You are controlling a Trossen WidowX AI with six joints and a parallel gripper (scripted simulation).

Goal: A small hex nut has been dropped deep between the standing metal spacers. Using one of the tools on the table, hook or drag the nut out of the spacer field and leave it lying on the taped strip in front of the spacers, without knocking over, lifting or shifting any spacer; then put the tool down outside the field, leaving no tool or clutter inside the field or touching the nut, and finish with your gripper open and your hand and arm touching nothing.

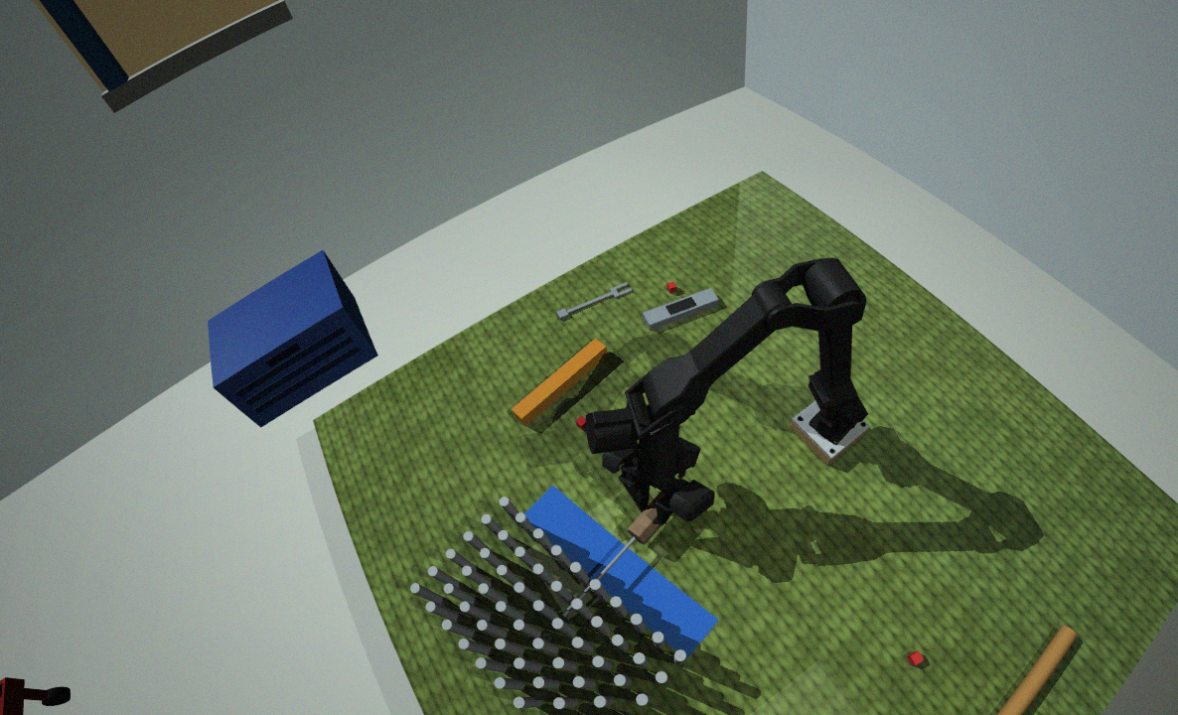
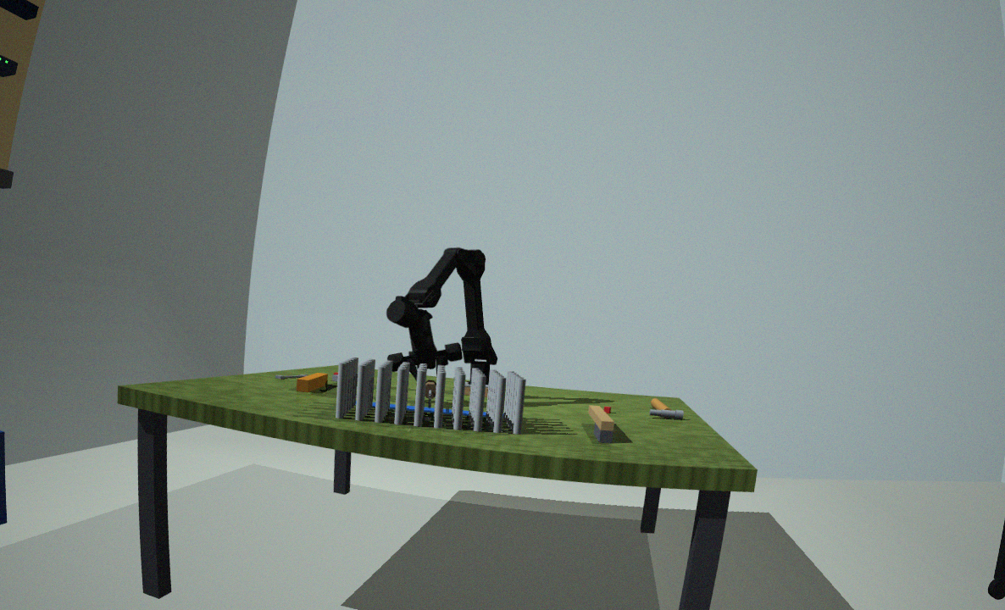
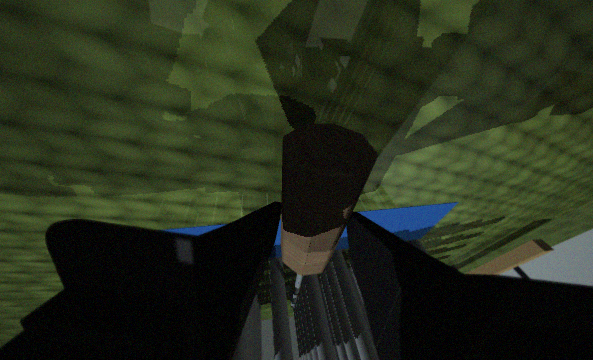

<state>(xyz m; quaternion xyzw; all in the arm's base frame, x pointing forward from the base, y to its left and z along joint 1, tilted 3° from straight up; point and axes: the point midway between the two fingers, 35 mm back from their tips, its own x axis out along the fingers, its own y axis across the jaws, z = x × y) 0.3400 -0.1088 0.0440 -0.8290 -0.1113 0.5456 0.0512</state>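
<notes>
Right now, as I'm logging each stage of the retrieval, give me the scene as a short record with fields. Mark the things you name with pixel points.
end effector [image 1: 656, 513] [image 3: 314, 214]: shut on the tool's handle
tool [image 1: 643, 525] [image 3: 310, 252]: wooden handle, thin metal shaft
shaft: crosses above the blue strip, far end among the spacers
spacers [image 1: 537, 625] [image 2: 439, 398]: standing in rows
blue strip [image 1: 566, 515] [image 2: 408, 408] [image 3: 401, 220]: in front of the spacers
hex nut: cannot be made out
orange bar [image 1: 559, 382] [image 2: 311, 382]: lying outside the spacer field

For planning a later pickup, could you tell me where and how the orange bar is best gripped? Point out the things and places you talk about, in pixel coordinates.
I'd grip the orange bar [image 1: 558, 382] [image 2: 311, 382] mid-length from above, fingers across its narrow width: it lies flat, long and straight.
</notes>
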